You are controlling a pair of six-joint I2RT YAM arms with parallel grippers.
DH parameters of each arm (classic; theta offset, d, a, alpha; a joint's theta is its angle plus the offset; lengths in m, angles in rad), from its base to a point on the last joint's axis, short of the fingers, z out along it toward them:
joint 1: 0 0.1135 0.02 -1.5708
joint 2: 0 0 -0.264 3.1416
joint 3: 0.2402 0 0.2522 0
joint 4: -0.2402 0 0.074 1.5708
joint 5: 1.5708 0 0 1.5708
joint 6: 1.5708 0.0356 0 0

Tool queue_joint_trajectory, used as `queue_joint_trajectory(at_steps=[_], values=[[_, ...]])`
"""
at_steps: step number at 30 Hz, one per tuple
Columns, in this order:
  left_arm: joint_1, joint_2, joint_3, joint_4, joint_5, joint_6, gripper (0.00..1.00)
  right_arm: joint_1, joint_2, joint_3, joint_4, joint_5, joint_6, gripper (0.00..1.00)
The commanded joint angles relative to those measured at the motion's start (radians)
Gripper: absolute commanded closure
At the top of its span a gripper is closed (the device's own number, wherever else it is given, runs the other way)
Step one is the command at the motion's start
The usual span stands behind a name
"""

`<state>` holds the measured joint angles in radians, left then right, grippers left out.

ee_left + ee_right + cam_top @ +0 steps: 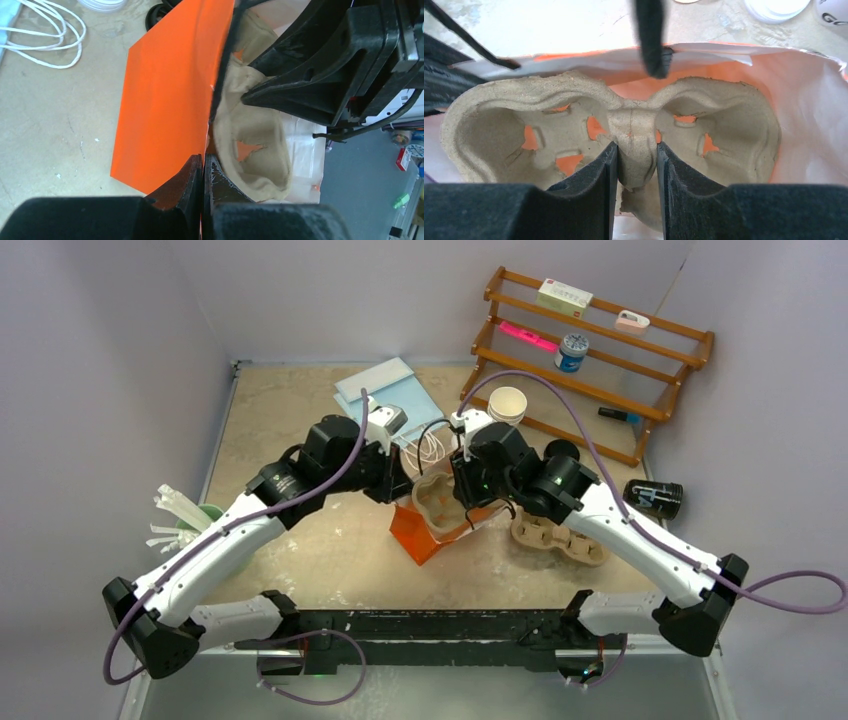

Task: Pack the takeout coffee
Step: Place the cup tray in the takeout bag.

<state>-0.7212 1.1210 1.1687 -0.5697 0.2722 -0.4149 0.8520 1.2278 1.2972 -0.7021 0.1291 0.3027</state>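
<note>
At the middle of the table (pixel 330 560) the orange bag (pixel 165 100) stands with its mouth held open. The left gripper (pixel 204 165) has its jaws pressed together on the bag's near edge, pinching the thin wall. The right gripper (pixel 636 148) clamps the raised middle ridge of the carrier (pixel 719 125), jaws closed on either side of it. The carrier's long axis runs crosswise to those jaws and along the bag's mouth, with both cup wells already inside the opening, so lowering it further looks like the step in hand. One black cup (pixel 652 498) sits far out to the right, beyond a second carrier (pixel 560 537), well apart from both grippers. It is plainly nearer the right arm, which would have to let go of its load first.
</note>
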Motion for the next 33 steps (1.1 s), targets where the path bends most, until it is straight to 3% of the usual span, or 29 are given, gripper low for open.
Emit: queue_joint_trajectory(at_steps=[1,12,16,23,33], values=[[0.014,0.037,0.028,0.026,0.080,0.041,1.00,0.028,0.035,0.066,-0.011,0.149,-0.018,0.65],[0.137,0.057,0.020,0.034,0.166,0.066,1.00,0.058,0.074,-0.008,0.200,0.170,-0.133,0.66],[0.161,0.069,0.031,0.027,0.173,0.087,0.97,0.058,0.120,0.025,0.154,0.172,-0.141,0.65],[0.165,0.079,0.066,-0.014,0.148,0.128,0.96,0.058,0.182,0.070,0.039,0.327,-0.121,0.65],[0.165,0.078,0.065,0.001,0.153,0.135,0.93,0.058,0.238,0.044,0.080,0.235,-0.115,0.65]])
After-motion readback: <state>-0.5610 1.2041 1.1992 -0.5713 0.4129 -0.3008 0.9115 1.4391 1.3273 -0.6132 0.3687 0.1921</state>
